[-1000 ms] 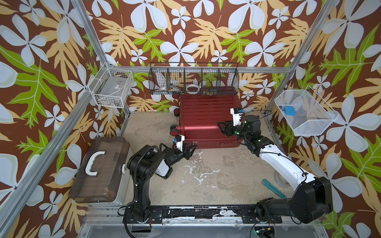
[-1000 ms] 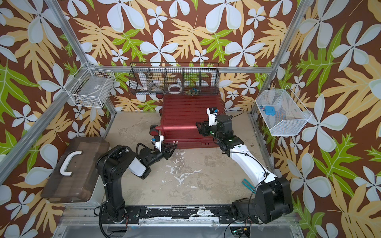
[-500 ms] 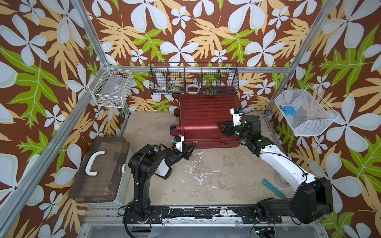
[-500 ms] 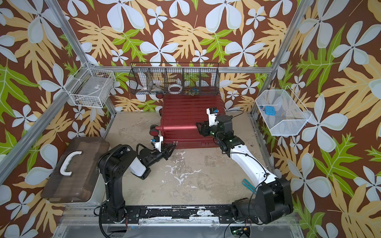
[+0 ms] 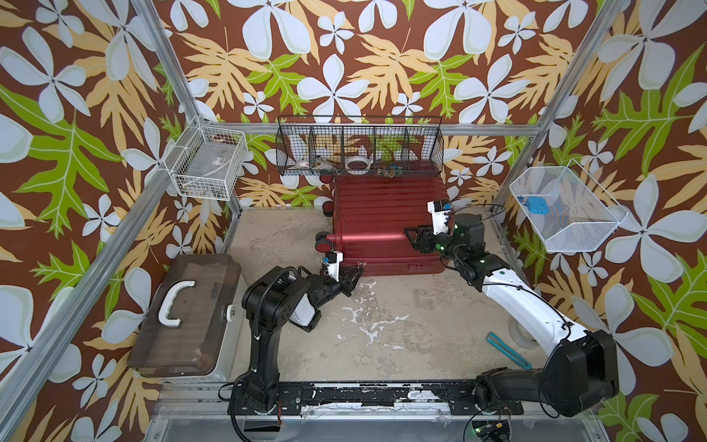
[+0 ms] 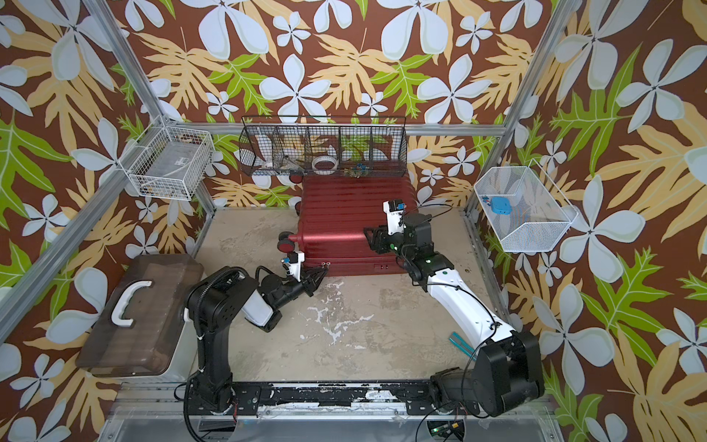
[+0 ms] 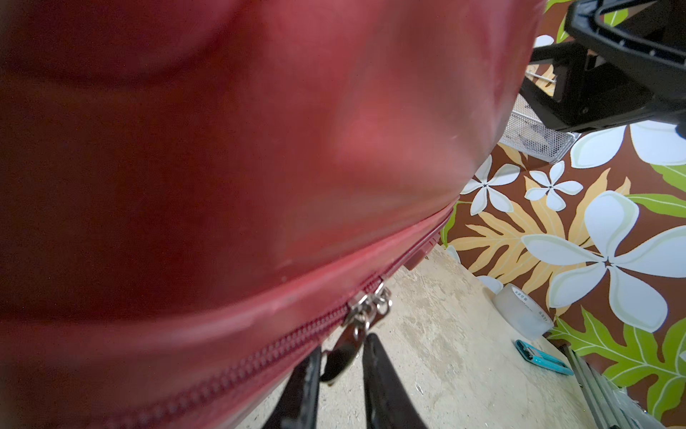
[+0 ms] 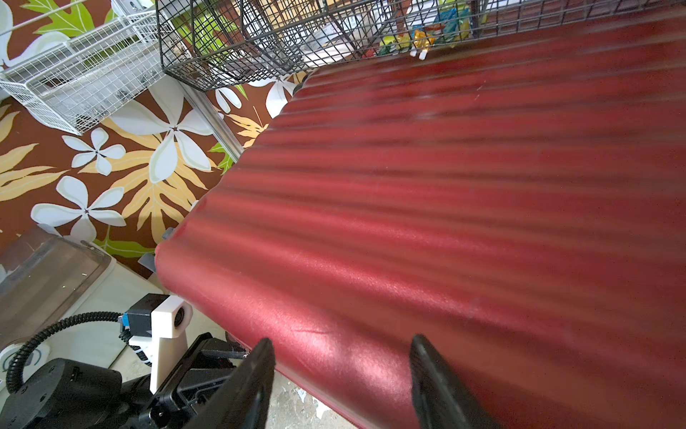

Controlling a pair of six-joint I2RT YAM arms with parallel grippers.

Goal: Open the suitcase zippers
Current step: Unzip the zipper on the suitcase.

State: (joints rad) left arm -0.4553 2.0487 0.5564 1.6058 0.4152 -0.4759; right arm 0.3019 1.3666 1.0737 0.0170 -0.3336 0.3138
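Note:
The dark-red ribbed suitcase [image 5: 382,214] [image 6: 344,214] lies flat at the back of the floor, shut. Its zipper band [image 7: 260,356] runs along the front seam, where two metallic pull tabs [image 7: 365,308] [image 5: 360,264] meet. My left gripper [image 7: 341,366] [image 5: 357,269] [image 6: 323,272] is low at that front edge. Its jaws stand narrowly open, with one hanging pull tab [image 7: 341,356] between the fingers and a slit of floor still showing beside it. My right gripper [image 8: 339,347] [image 5: 415,237] [image 6: 373,239] hovers open over the shell's front right part [image 8: 445,185], holding nothing.
A brown translucent box [image 5: 187,313] with a white handle sits at the left. A black wire basket [image 5: 359,149] overhangs the suitcase's back. White wire baskets hang on the left wall [image 5: 206,164] and right wall [image 5: 566,206]. A teal tool [image 5: 507,350] and a tape roll [image 7: 523,312] lie at the right.
The left gripper has crept toward the suitcase's front seam and its jaws have narrowed around the pull tab. The right arm has not moved.

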